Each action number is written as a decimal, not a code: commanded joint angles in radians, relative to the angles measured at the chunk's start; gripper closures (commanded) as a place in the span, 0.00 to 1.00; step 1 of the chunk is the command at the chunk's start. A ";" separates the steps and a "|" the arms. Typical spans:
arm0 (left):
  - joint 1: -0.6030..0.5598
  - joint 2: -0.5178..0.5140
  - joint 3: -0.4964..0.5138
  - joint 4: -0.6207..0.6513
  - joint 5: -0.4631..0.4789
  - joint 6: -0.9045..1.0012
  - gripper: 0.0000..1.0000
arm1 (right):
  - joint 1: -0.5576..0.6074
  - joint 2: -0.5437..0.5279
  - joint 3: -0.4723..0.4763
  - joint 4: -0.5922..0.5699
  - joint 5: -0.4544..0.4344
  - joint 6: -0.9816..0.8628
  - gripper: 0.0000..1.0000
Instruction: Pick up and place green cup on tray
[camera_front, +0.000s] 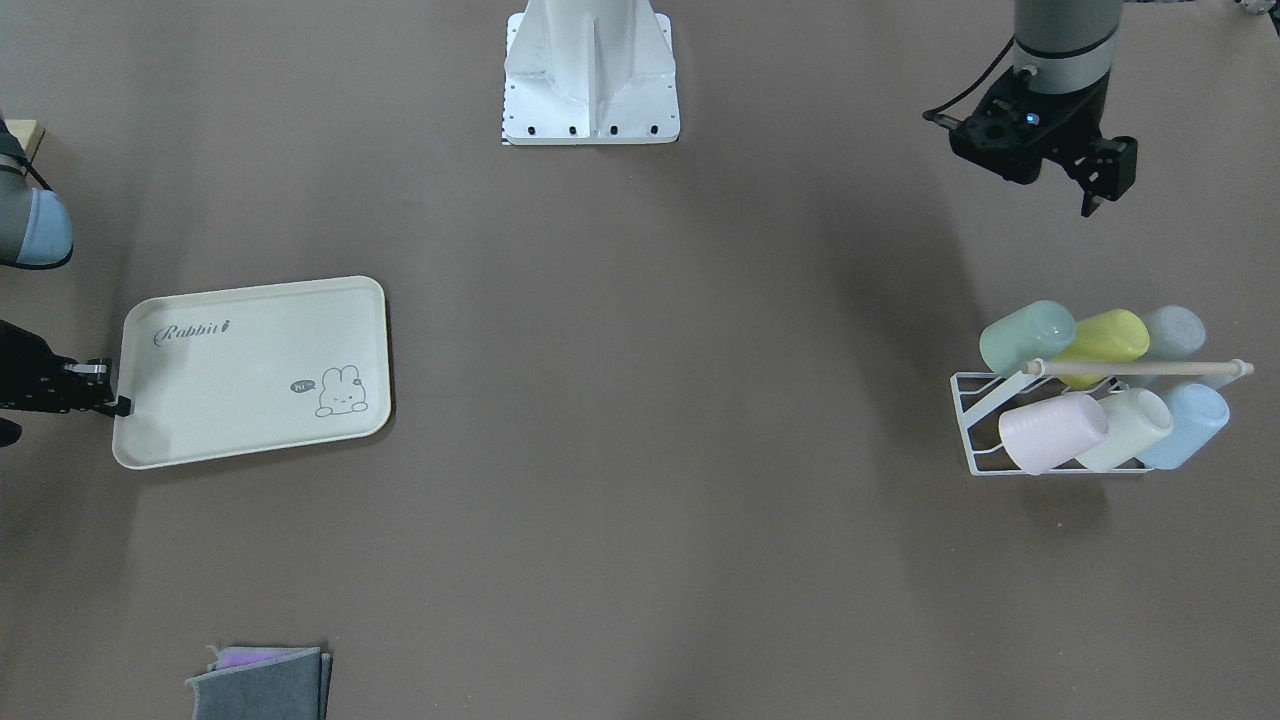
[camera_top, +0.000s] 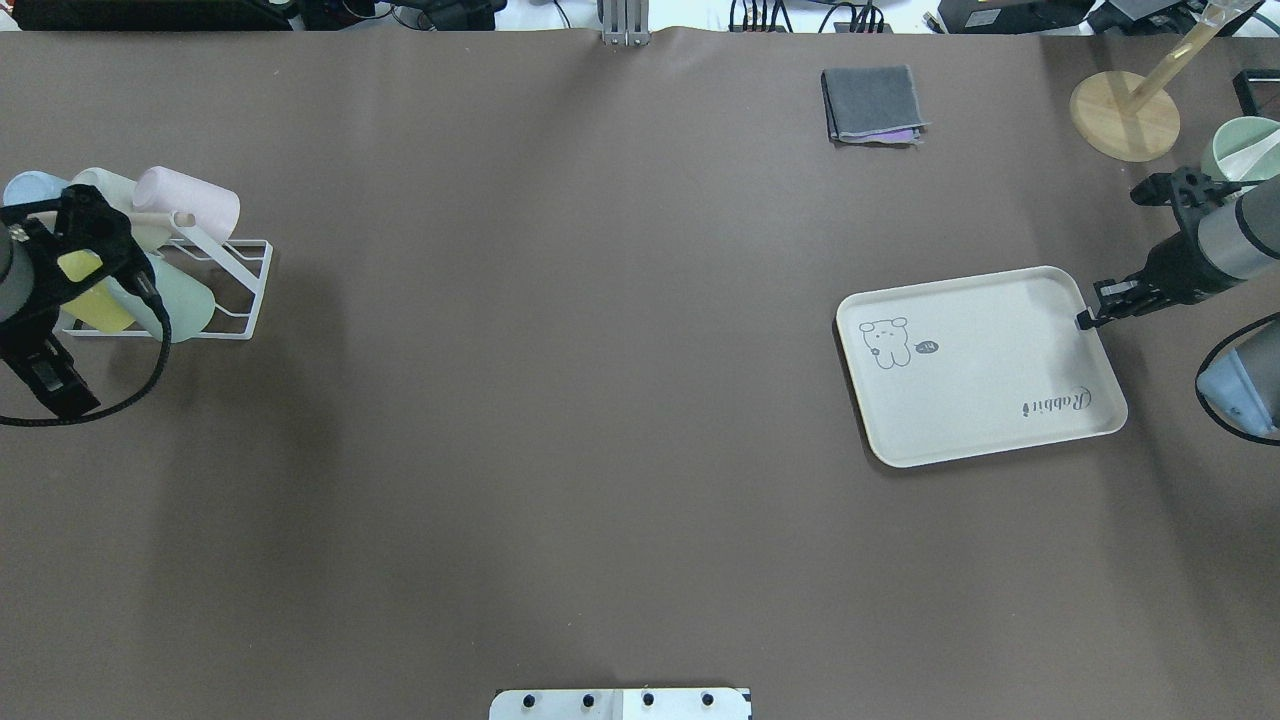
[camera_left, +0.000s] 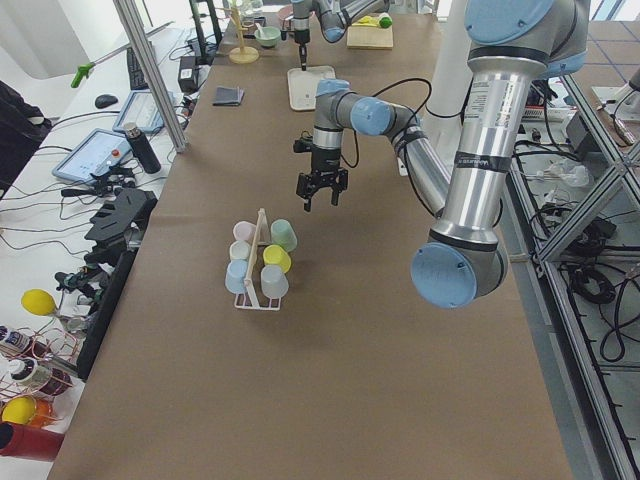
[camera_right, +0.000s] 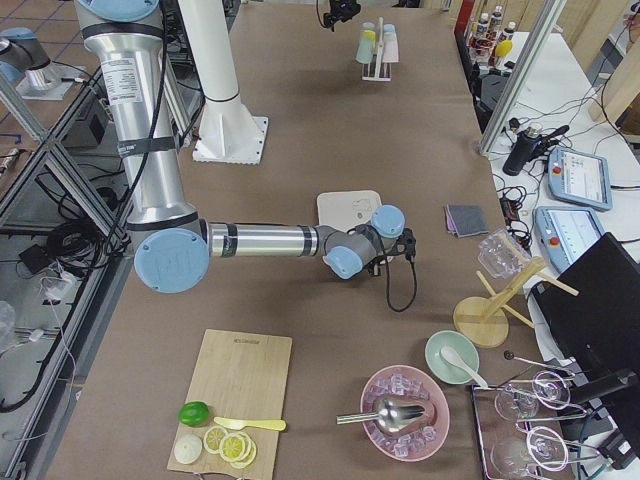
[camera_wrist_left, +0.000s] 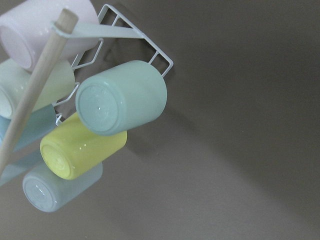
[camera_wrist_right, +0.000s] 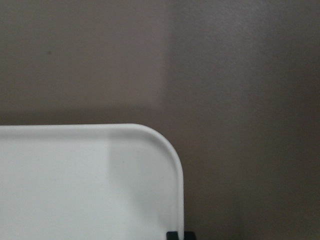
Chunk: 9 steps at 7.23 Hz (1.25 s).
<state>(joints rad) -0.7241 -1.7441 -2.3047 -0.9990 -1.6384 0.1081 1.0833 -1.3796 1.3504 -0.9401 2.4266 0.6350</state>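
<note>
- Left wrist-mounted view: the green cup (camera_wrist_left: 122, 97) lies tilted on the wire rack (camera_wrist_left: 100, 31), base toward cam, at the row's end, touching the yellow-green cup (camera_wrist_left: 82, 150) beside it.
- L arm: the left gripper (camera_left: 321, 196) hangs above the table (camera_left: 350, 350) near the rack, fingers apart, holding nothing, touching no cup.
- R arm: the right gripper (camera_top: 1088, 318) sits at a short edge of the tray (camera_top: 980, 400), fingers drawn together; whether they pinch the rim, I can't tell.
- Risk 1, my call: wrong cup. The pastels crowd together, so a sloppy approach could close on the yellow-green neighbour or knock it off.
- Risk 2: the rack looks light. If the cup catches as I lift, the whole rack could drag or tip. The wooden dowel (camera_front: 1140, 368) across the top also narrows my way in.
- Risk 3: smooth tapered plastic may slip in a shallow pinch, & the tray is well apart from the rack, at the table's other end, so it's a long carry.
- Risk 4: the R gripper at the tray's edge could nudge it or crowd the drop.
- Containers: the rack holds six cups in two rows of three. One row is green, yellow-green, grey-blue cup (camera_front: 1173, 330); the other is pink cup (camera_front: 1052, 432), pale cream cup (camera_front: 1125, 428), light-blue cup (camera_front: 1185, 425). The tray holds nothing.
</note>
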 joint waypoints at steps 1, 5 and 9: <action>0.135 -0.002 0.013 -0.051 0.245 0.109 0.02 | -0.012 0.101 0.042 -0.106 0.022 0.078 1.00; 0.338 0.200 0.047 -0.311 0.646 0.228 0.02 | -0.273 0.376 0.067 -0.196 -0.117 0.408 1.00; 0.503 0.276 0.054 -0.290 0.972 0.462 0.02 | -0.382 0.456 0.059 -0.220 -0.268 0.466 1.00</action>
<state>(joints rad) -0.2506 -1.4728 -2.2606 -1.3072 -0.7444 0.4683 0.7260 -0.9416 1.4110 -1.1571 2.2011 1.0809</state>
